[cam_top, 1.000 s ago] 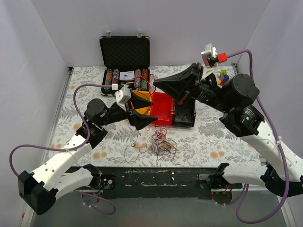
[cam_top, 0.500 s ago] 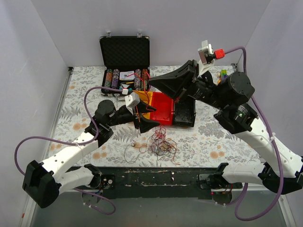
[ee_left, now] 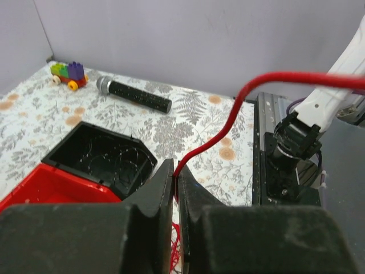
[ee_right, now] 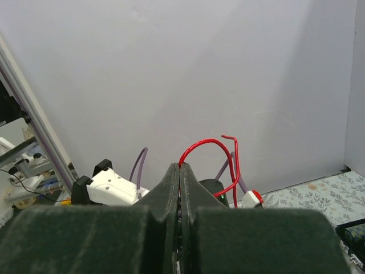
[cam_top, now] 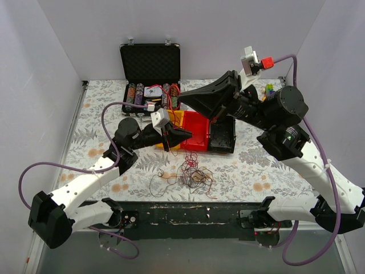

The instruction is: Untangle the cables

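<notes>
Red cable (ee_left: pixel 296 76), far end off-frame.

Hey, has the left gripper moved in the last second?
Yes. The left gripper has come down a little and closed on a red cable.

case (cam_top: pixel 150 63): at the back of the table (cam_top: pixel 256 165), left of centre
bins (cam_top: pixel 199 128): side by side mid-table, just before the case
cables (cam_top: pixel 191 174): on the table, before the bins, near the front edge
toy (cam_top: pixel 269 90): back right corner
mic (ee_left: pixel 134 96): on the table near the toy
</notes>
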Controlling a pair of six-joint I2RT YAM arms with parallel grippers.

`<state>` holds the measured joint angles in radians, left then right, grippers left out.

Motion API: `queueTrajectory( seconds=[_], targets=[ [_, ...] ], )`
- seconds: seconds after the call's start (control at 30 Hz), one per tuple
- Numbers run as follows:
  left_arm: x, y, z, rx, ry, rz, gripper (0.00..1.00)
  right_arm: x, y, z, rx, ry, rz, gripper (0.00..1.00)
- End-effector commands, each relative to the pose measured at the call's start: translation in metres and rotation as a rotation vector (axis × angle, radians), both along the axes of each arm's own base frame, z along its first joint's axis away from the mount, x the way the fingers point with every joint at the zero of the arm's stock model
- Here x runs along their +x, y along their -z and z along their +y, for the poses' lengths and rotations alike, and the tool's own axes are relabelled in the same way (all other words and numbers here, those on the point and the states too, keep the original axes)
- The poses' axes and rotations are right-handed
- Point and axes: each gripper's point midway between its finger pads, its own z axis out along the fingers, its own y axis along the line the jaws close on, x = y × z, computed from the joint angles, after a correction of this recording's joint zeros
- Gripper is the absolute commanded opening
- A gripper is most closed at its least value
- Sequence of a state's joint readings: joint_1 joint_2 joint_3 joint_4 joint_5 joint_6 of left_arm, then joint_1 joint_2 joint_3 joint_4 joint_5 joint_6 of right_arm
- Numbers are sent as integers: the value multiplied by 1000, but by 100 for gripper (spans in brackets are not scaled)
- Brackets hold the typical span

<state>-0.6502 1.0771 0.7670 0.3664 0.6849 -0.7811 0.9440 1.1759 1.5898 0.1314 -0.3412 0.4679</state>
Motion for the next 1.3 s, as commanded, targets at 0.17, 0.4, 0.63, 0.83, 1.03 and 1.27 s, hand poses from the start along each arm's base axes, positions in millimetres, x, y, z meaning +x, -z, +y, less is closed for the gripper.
queueTrajectory(
  seconds=[0.17, 0.4, 0.63, 0.83, 1.03, 1.27],
  targets=[
    [-21, -114, 8, -121, 42, -157, 0, 21, 37, -29, -122, 217, 27, 69],
    [-24, -167, 21, -127, 8, -229, 0, 21, 98, -73, -228, 364, 87, 87],
    [-25, -215, 29, -149, -38, -315, 0, 17, 192, -69, -408, 321, 189, 89],
    [-29, -219, 30, -146, -25, -290, 0, 4, 212, -55, -391, 216, 168, 90],
    [-28, -221, 29, -147, -22, -283, 0, 7, 212, -36, -393, 173, 143, 91],
    [-6, -209, 33, -146, -138, -246, 0, -2, 172, -33, -247, 129, 117, 91]
  ],
)
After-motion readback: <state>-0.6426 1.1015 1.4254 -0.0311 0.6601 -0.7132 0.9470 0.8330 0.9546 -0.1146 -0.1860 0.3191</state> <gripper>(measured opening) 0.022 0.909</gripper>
